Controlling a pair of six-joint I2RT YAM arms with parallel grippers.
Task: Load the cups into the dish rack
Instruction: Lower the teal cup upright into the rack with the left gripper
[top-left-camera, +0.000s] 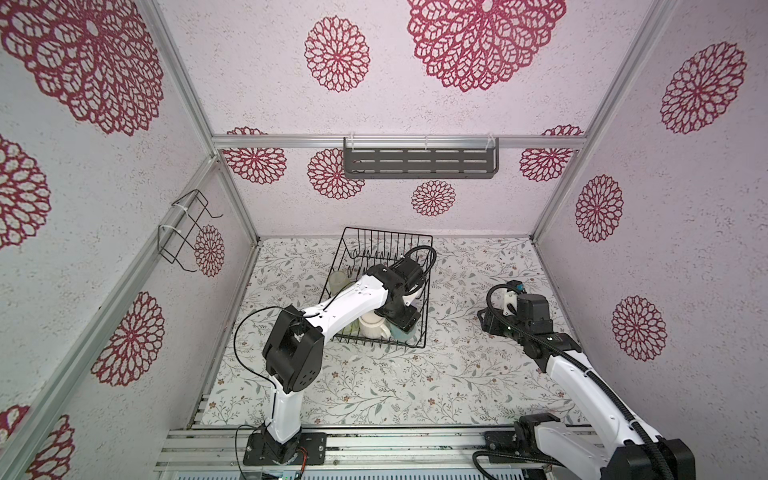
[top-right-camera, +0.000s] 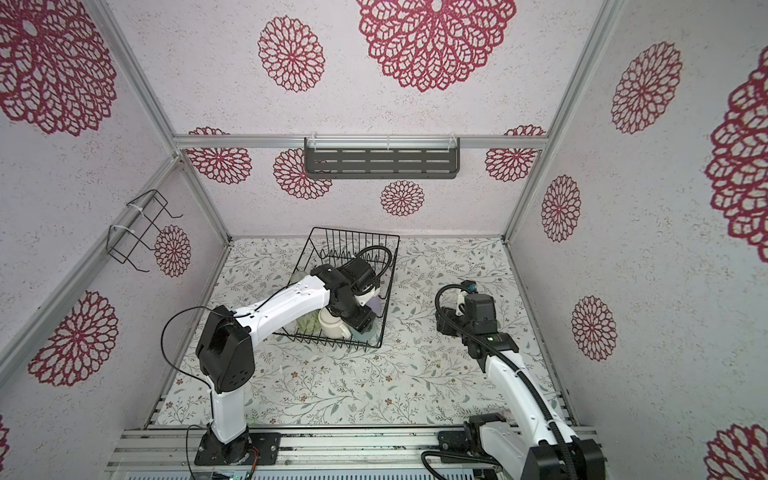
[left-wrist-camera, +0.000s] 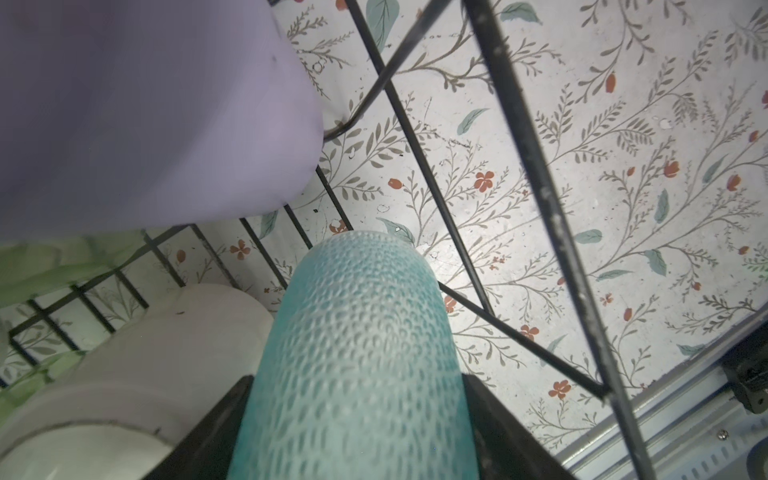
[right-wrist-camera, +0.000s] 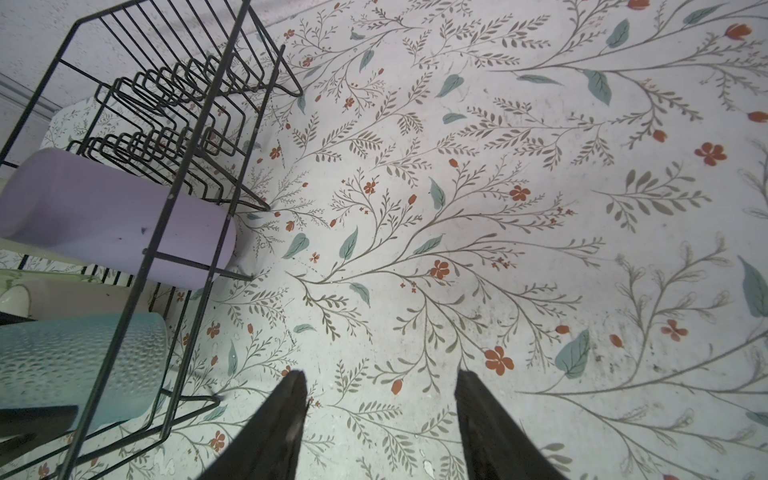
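Here, left gripper (left-wrist-camera: 357, 382) clasps the teal cup (left-wrist-camera: 361, 311) inside the dish rack (left-wrist-camera: 540, 178); right gripper (right-wrist-camera: 382, 376) gapes empty; no cup visible on tabletop (right-wrist-camera: 498, 208)

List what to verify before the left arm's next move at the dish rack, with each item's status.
1. The translucent teal textured cup inside the black wire dish rack: ok, it lies within the wires.
2. Cup released: not ok; the left gripper has its fingers against both sides of the cup.
3. Cup resting on the rack floor: cannot tell.
4. Room for the fingers to open: cannot tell; the white handled mug lies close beside one.
5. The lilac plastic tumbler clear of the gripper: ok, apart.
6. The right gripper out of the way: ok, open, empty, over the floral tablecloth.
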